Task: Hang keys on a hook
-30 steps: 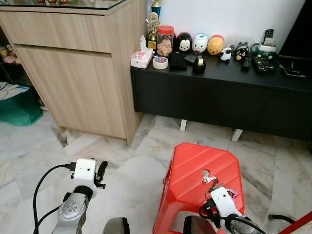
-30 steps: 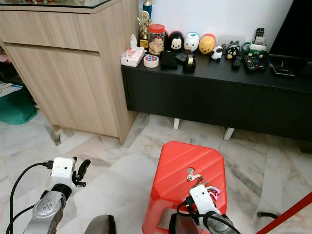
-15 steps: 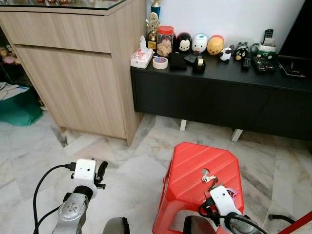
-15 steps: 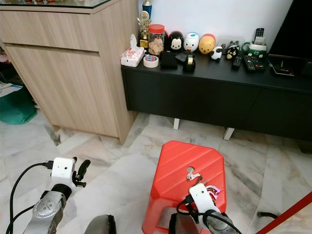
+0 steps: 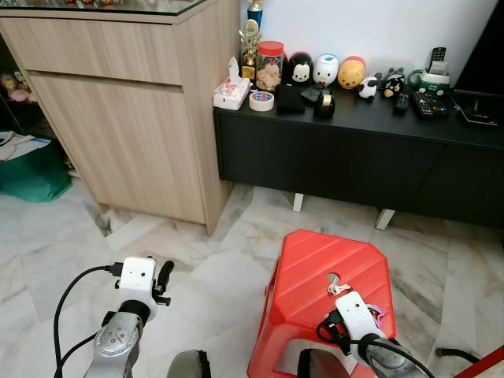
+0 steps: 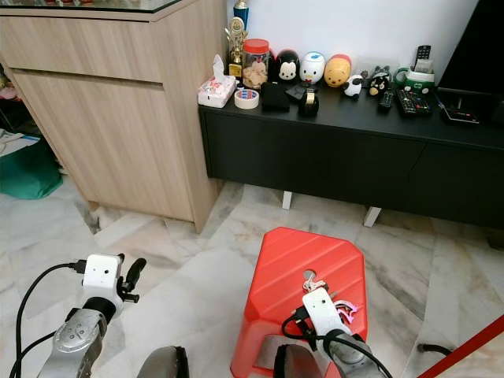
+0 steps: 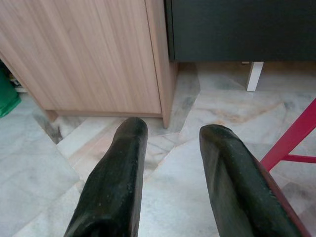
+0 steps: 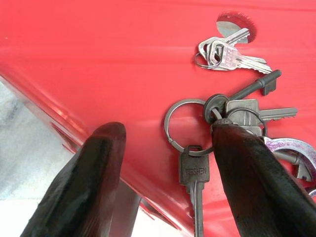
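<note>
A bunch of keys (image 8: 232, 116) on linked metal rings lies on top of a red plastic stool (image 5: 313, 264), with pink and purple tags beside it. A smaller set of silver keys (image 8: 224, 52) lies next to the hole in the stool's top. My right gripper (image 8: 168, 131) hovers low over the stool, open. One finger (image 8: 247, 168) rests over the large bunch and the other stands on the bare red plastic. The keys (image 5: 339, 287) show just ahead of my right wrist. My left gripper (image 7: 173, 131) stands open over the marble floor, holding nothing.
A tall wooden cabinet (image 5: 134, 118) stands ahead on the left. Next to it, a low black console (image 5: 354, 150) carries toys, a jar, tape and remotes. A green bag (image 5: 31, 169) sits at the far left. A black cable (image 5: 453, 354) lies on the floor at right.
My right gripper has edged forward over the stool toward the keys. The left arm has stayed still. The view has shifted slightly.
</note>
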Motion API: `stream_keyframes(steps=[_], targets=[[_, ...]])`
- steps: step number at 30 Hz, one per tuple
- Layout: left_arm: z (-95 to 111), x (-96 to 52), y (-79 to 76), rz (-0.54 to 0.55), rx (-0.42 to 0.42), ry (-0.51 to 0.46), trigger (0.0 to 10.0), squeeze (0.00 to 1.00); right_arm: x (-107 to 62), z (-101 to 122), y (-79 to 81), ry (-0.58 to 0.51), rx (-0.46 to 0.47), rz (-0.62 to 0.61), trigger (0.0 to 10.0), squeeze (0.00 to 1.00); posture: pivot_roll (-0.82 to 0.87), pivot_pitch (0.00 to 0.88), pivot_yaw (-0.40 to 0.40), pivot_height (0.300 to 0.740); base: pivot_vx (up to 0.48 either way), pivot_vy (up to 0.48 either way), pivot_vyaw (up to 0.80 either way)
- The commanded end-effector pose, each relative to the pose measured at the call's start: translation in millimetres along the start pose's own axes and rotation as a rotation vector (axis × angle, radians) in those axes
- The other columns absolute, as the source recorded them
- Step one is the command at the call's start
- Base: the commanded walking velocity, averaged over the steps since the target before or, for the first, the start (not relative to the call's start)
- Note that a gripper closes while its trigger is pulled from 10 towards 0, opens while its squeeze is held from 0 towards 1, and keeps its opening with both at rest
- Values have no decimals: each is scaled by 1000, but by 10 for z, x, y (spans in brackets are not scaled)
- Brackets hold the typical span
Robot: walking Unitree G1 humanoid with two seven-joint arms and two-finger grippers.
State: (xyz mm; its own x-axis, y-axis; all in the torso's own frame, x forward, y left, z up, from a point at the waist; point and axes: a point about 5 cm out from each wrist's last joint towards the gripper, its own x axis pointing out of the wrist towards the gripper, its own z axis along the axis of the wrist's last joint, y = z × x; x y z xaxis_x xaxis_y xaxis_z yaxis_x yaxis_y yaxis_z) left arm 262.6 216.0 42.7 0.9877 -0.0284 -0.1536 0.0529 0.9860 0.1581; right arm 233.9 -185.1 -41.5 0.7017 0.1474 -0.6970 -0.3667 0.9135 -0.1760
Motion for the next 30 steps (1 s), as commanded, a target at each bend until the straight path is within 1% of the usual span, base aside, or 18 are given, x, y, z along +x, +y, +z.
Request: stream_keyframes(steps=[1,13,21,30], targets=[[-32,-12,-12,-10,8,13,10000,0,8,7,-7,6,-16,-5,10000,0,72,0,-20,602,0,0,0],[-44,-18,-9,-7,10,17,10000,0,4,-37,-40,30,-7,-68,10000,0,74,0,-21,602,0,0,0],[-46,-16,-2,-5,12,18,10000,0,13,-45,18,36,-3,-39,10000,0,74,0,-20,602,0,0,0],[-46,-11,9,0,14,18,10000,0,29,-47,27,52,-14,-34,10000,0,77,0,-21,602,0,0,0]])
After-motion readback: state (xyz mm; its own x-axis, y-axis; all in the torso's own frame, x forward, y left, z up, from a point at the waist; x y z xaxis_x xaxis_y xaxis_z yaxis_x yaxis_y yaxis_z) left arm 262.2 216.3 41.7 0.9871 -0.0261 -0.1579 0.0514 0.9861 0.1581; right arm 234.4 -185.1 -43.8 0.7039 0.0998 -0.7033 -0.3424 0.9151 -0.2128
